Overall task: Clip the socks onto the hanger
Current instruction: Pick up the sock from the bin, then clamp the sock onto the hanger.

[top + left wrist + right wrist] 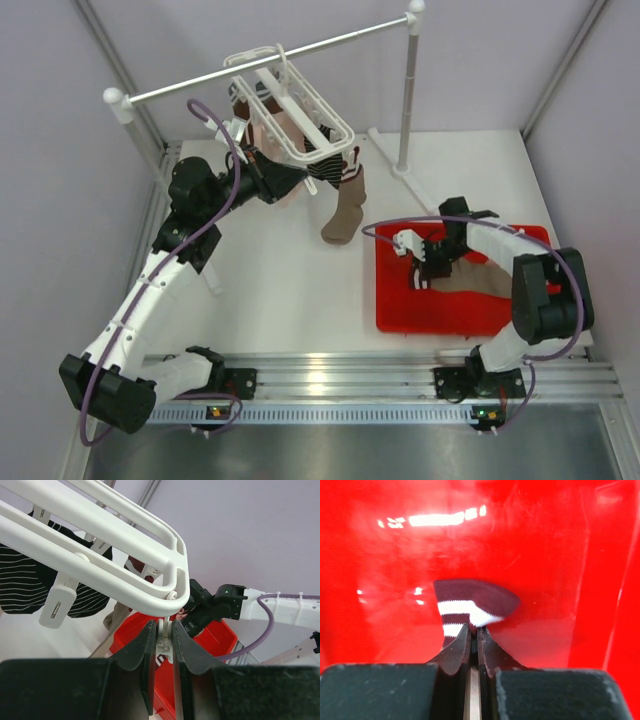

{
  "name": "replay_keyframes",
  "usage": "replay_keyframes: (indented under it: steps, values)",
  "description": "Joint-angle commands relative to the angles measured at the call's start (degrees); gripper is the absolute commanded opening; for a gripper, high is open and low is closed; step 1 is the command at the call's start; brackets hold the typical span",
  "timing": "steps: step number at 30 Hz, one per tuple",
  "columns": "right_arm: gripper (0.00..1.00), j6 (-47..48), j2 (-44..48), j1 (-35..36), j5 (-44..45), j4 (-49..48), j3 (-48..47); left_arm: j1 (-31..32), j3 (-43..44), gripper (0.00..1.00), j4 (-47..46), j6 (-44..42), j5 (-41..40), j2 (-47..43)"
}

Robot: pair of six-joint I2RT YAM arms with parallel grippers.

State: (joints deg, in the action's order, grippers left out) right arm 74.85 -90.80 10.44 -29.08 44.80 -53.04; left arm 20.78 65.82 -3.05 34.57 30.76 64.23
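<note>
The left gripper (pixel 165 630) was clamped on 1 small white clip (pixel 165 649) hanging from the corner of the hanger (pixel 100 545), its 2 fingers pressing the clip's sides. The hanger hung from the rail (pixel 270 55) at the back left of the table, tilted where the arm reached it. If the fingers slid off the smooth plastic, the clip would snap shut before a sock reached it. A harder sideways push could swing the hanger or lift its hook off the rail.

Just right of that grip, the hung socks (pixel 343 215) dangled from the hanger, 1 taupe foot reaching down toward the table. Any jolt to the frame could shake these loose, since each seemed held by only 1 clip at its striped cuff.

Further right, the right gripper (pixel 475 632) was down in the red tray (pixel 560 555), well apart from the hanger, jaws pressed together on the near edge of the loose sock (pixel 475 602) at its dark cuff with 2 white stripes. The bite looked thin, catching only the rim of the fabric. The limp sock could slip free on the lift, or drag along the tray wall and pull out. It might also hang folded, so the cuff would arrive bunched and miss the clip's narrow mouth. Both arms would then meet near the hanger, where a careless approach could knock the left wrist and spoil its hold.
</note>
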Motion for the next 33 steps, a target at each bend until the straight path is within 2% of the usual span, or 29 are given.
replay_keyframes:
  steps: [1, 6, 9, 10, 12, 13, 15, 16, 18, 24, 28, 33]
  values:
    - [0.00, -5.22, 7.03, 0.38, -7.20, 5.28, -4.78, -0.12, -0.61, 0.00, -1.96, -0.29, 0.17, -1.38]
    - [0.00, -15.50, 15.02, 1.07, -18.18, 8.47, -14.19, -0.12, -0.78, 0.00, -2.22, 0.06, 0.26, -1.30]
    - [0.00, -24.29, 17.93, 4.14, -21.70, 6.10, -18.15, -0.03, -0.78, 0.00, -2.58, 0.41, 0.26, -1.12]
    - [0.00, -29.97, 18.64, 5.02, -22.42, 4.70, -18.85, -0.12, -0.87, 0.00, -2.66, 0.59, 0.35, -0.95]
    - [0.00, -36.93, 19.78, 7.65, -24.34, -1.88, -20.35, -0.03, -0.78, 0.00, -2.84, 0.76, 0.26, -0.86]
    - [0.00, -44.62, 20.14, 8.45, -24.88, -5.21, -20.53, -0.03, -0.78, 0.00, -2.84, 0.68, 0.17, -0.77]
    - [0.00, -52.14, 20.84, 10.90, -26.28, -14.59, -20.62, -0.12, -0.61, 0.00, -2.93, 0.59, 0.26, -0.95]
    - [0.00, -59.22, 20.84, 11.88, -26.20, -17.61, -20.53, -0.03, -0.52, 0.00, -3.01, 0.59, 0.17, -0.95]
    - [0.00, -64.80, 20.67, 14.42, -24.89, -25.50, -20.35, -0.12, -0.43, 0.00, -2.93, 0.42, 0.35, -0.94]
    - [0.00, -82.54, 18.21, 19.26, -20.85, -39.77, -18.51, -0.12, 0.01, 0.00, -2.40, 0.15, 0.35, -0.77]
    - [0.00, -88.03, 15.66, 21.81, -18.47, -49.53, -17.72, -0.12, -0.08, 0.00, -2.58, 0.50, 0.44, -0.59]
    - [0.00, -89.08, 12.59, 23.58, -16.18, -52.00, -17.80, -0.03, 0.27, 0.00, -2.84, 0.85, 0.70, -0.33]
